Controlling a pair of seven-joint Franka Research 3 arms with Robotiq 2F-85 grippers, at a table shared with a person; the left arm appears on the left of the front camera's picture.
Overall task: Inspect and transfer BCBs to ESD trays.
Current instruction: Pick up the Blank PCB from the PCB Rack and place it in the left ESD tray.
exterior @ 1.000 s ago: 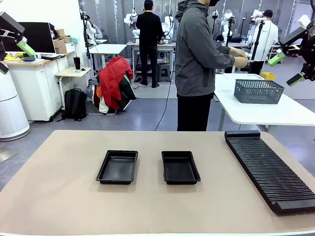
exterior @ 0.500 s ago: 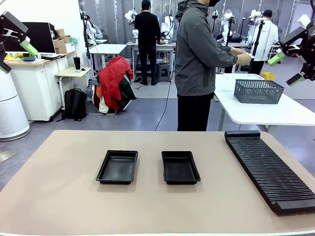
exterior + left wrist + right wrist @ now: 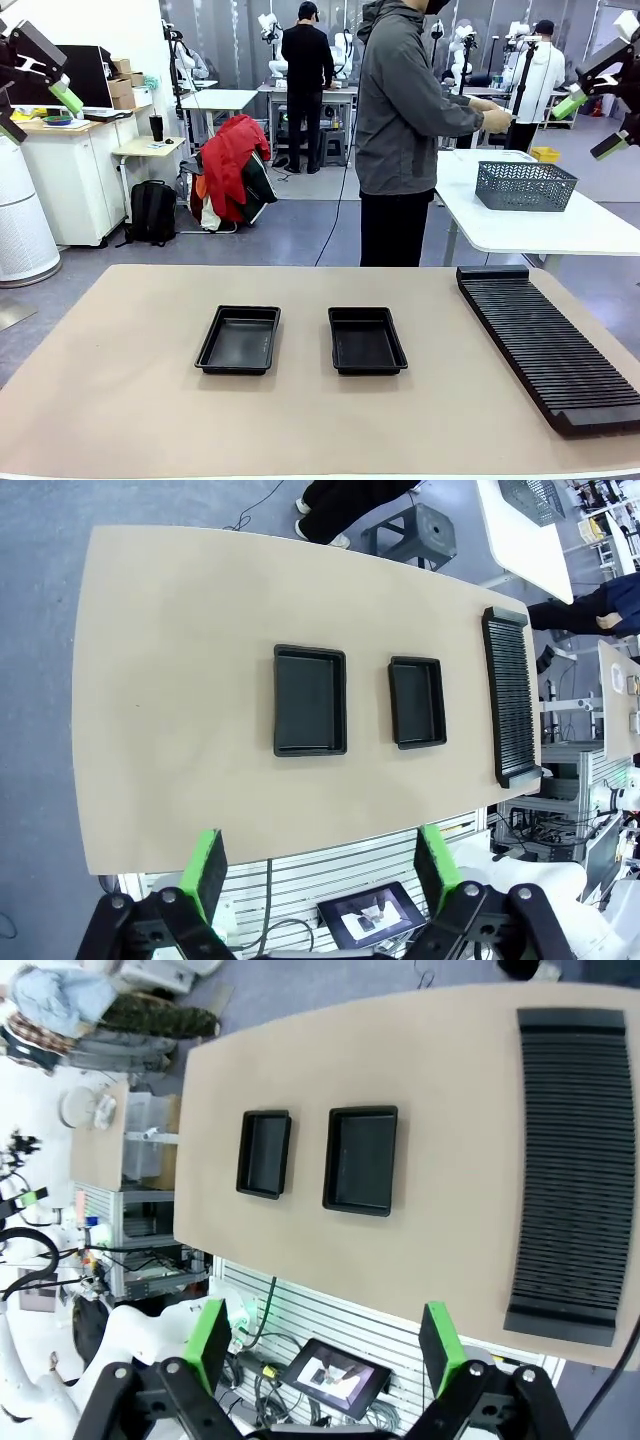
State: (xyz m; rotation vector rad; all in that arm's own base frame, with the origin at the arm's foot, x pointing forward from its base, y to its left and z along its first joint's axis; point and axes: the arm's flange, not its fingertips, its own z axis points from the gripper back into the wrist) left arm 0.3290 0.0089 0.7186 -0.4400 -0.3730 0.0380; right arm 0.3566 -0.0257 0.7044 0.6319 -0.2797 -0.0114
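Barely anything changed in the last second: the table [image 3: 120,400], the rack [image 3: 550,340] on the right and the trays [image 3: 208,345] mid-table sit as before, both trays empty. The person [image 3: 400,130] on the far side is turned away. My left gripper [image 3: 38,113] stayed nearly still and my right gripper [image 3: 590,125] drifted slightly up and outward, both wide open and holding nothing. I'd say the transfer hasn't started.
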